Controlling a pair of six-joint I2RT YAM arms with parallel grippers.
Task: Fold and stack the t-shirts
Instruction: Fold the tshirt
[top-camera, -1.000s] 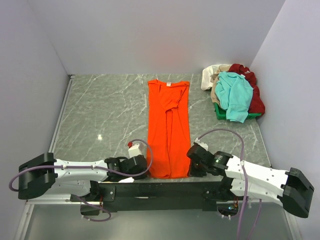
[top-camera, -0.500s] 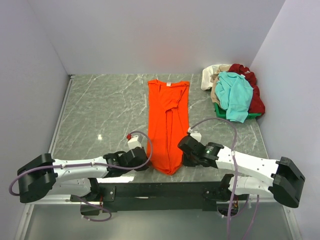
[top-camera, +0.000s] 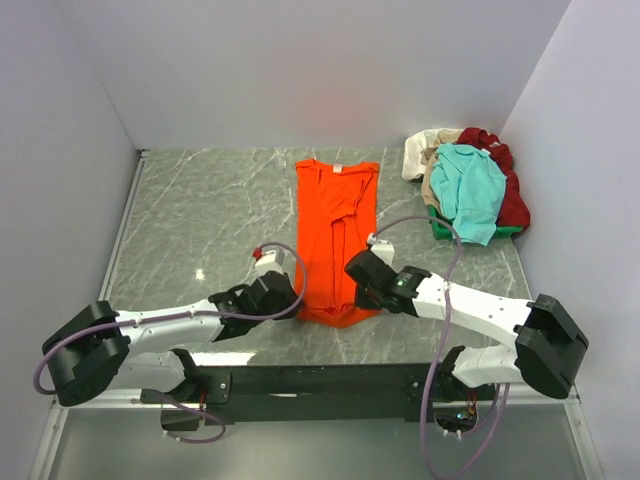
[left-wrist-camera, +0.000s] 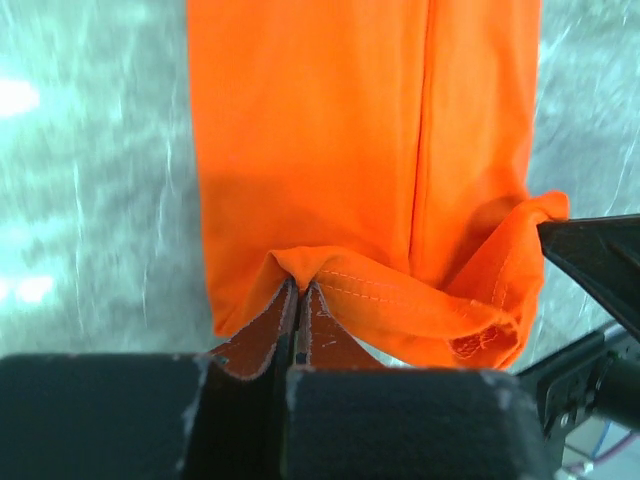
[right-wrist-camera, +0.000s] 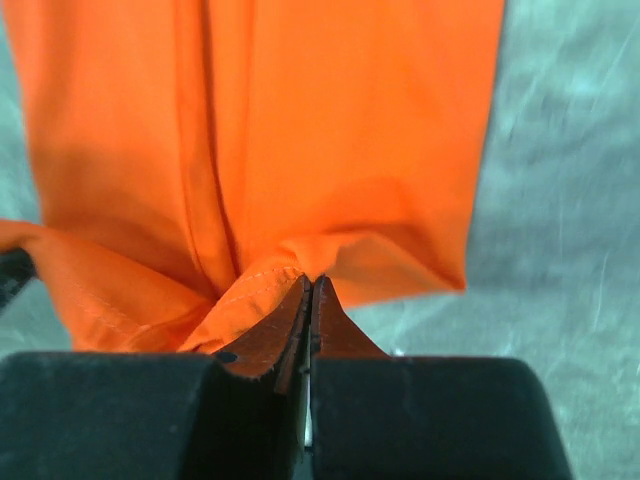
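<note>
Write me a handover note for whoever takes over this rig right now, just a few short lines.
Left gripper: shut on the near hem of the orange t-shirt, left corner.
Right gripper: shut on the same hem, right corner.
Shirt lies lengthwise, sides already folded in, collar at the far end.
Left to do: fold the hem toward the collar, then fold and stack the pile of other shirts at the far right.

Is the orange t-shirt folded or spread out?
Folded lengthwise: the orange t-shirt is a narrow strip, no sleeves sticking out, near hem pinched in both shut jaws.
</note>
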